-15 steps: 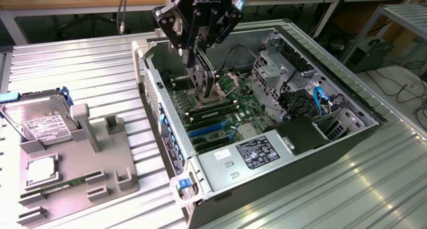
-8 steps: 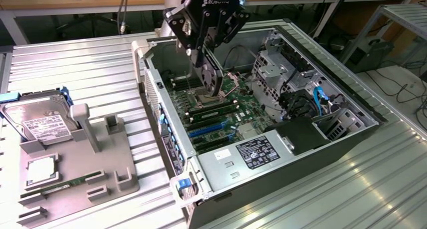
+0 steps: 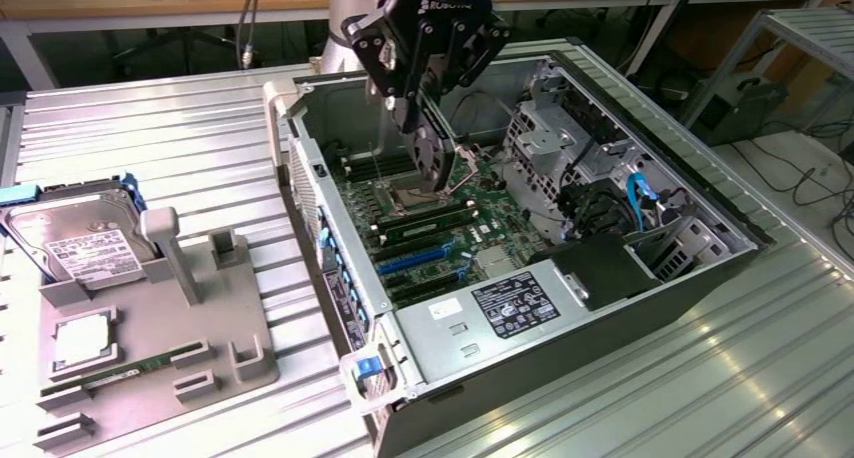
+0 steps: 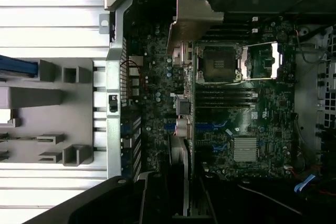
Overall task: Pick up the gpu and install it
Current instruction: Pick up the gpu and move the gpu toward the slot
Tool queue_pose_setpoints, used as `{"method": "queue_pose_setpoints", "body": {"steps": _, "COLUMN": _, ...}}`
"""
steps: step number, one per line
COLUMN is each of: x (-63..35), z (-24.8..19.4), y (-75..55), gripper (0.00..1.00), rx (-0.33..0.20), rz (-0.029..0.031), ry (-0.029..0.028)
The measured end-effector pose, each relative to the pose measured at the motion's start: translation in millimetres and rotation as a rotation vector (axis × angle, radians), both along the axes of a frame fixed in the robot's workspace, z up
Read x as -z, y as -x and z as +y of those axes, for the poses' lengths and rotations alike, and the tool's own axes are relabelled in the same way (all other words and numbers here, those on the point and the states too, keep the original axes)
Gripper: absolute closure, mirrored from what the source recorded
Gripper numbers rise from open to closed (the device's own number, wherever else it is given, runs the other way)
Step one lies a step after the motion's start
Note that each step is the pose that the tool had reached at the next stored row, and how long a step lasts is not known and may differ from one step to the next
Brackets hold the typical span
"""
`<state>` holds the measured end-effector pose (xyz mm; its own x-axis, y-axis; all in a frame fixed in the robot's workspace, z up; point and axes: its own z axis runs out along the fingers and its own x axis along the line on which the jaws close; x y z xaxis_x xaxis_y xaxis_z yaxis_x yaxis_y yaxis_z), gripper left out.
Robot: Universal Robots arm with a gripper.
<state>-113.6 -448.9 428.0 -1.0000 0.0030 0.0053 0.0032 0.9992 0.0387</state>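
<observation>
Ribbed metal table [image 3: 200, 128], open computer case [image 3: 320, 218], tool [image 3: 424, 113] gripping gpu [image 3: 431, 163] (edge-down), clear of the walls.

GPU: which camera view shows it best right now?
The exterior view: the gpu hangs in the gripper above the motherboard, fan face visible. The wrist view shows it edge-on, with its silver bracket.

Lit brightly and evenly in the exterior view, with pale sheen on the table [image 3: 174, 118]. Looked dim inside the case [image 4: 113, 145] (wrist view), apart from glare on the socket frame [image 4: 273, 59].
</observation>
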Motion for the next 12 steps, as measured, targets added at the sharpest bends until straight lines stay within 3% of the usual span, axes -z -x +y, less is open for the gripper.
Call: {"method": "queue_pose_setpoints", "body": {"steps": 12, "x": 4.7, "z": 3.9, "y": -32.7, "gripper": 0.73, "rx": 0.028, "rz": 0.0001, "ry": 0.0001}}
